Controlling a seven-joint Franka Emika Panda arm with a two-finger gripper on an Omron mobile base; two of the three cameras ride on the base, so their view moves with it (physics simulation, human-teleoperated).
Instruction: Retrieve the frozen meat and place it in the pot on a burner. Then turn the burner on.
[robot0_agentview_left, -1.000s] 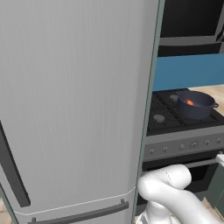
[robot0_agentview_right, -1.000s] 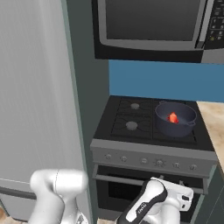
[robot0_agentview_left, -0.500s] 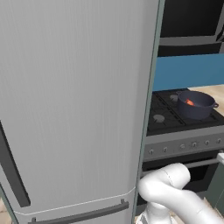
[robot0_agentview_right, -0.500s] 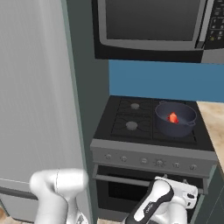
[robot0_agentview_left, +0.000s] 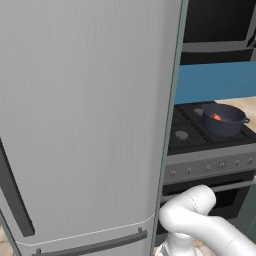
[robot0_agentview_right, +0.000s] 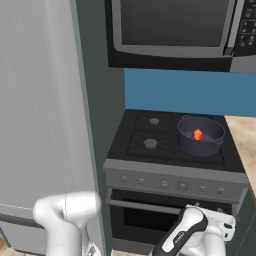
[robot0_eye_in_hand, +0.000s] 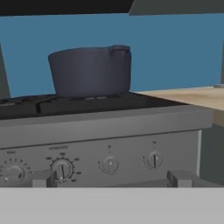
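Inside the pot (robot0_agentview_right: 200, 136) lies the meat (robot0_agentview_right: 198, 134), a small red-orange chunk resting on the pot's floor; the left base view shows it too, against the far inner wall. That pot, dark blue-grey with a small handle on each side, stands on the right-hand burner grate (robot0_agentview_right: 215, 156) of the stove, up and beyond the pincer (robot0_agentview_right: 226, 228). From the hand view the pot rises above the stove's front edge, left of centre, and its contents are hidden by its wall.

Below the pot runs the grey control panel (robot0_eye_in_hand: 105, 144) with a row of knobs (robot0_eye_in_hand: 110, 165), directly ahead of the pincer and close to it. The pincer sits low in front of the oven door (robot0_agentview_right: 150, 220), near the handle (robot0_agentview_right: 145, 206); its jaws stand spread wide and hold nothing. To the right of the stove a wooden counter (robot0_eye_in_hand: 192, 96) begins. Above hangs a microwave (robot0_agentview_right: 175, 30) against a blue wall, and far to the left stands the tall grey fridge (robot0_agentview_left: 85, 120).
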